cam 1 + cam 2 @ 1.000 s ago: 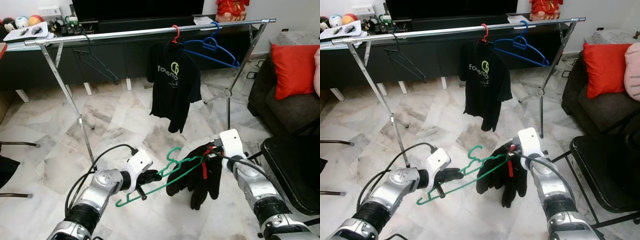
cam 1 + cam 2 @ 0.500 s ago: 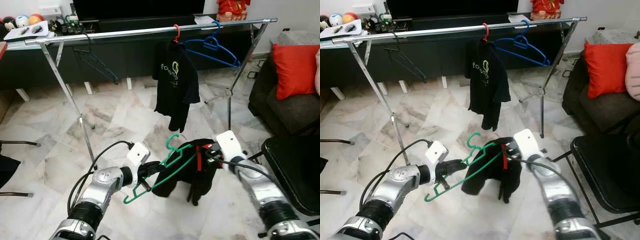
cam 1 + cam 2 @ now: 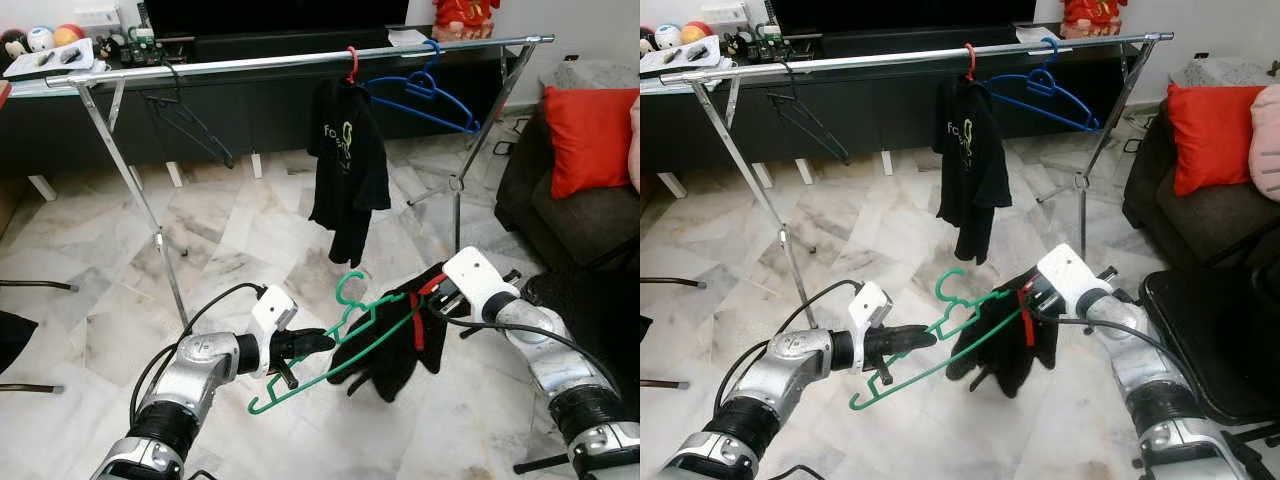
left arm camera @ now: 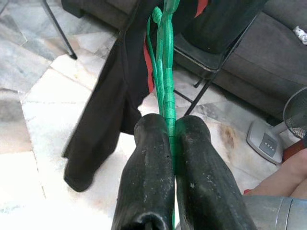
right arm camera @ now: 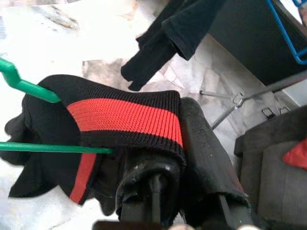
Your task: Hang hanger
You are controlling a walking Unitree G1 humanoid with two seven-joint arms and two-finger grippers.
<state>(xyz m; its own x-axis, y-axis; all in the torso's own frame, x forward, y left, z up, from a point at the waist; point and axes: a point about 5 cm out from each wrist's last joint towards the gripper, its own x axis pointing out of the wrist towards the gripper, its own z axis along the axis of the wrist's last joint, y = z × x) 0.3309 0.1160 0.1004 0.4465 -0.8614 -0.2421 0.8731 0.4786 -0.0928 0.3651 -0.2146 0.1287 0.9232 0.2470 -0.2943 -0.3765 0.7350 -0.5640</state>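
1. Clothes rail (image 3: 250,66): a silver bar on splayed legs, spanning the scene from 10 o'clock to 1 o'clock above a marble floor (image 3: 250,230).
2. Sofa (image 3: 560,190): dark, at 3 o'clock, carrying a red cushion (image 3: 590,140).
3. Chair (image 3: 590,330): black, at 4 o'clock, just beside the right arm.
4. T-shirt (image 3: 348,170): black with a pale logo, hanging from the rail on a red hanger (image 3: 351,66) at 12 o'clock.
5. Blue hanger (image 3: 425,98): bare, on the rail just to the 1 o'clock side of the T-shirt.
6. Dark hanger (image 3: 190,118): bare, on the rail at 11 o'clock.
7. Black garment (image 3: 390,335): red-trimmed, draped on the green hanger near centre, hanging toward 6 o'clock, well below the rail.
8. Green hanger (image 3: 335,345): held between both arms at 6 o'clock, tilted, its hook pointing toward 12 o'clock.
9. Left gripper (image 4: 170,143): at 7 o'clock, fingers clamped narrow on the hanger's green bar.
10. Right gripper (image 5: 180,158): at 4 o'clock, fingers closed on the garment's ribbed red-and-black edge.
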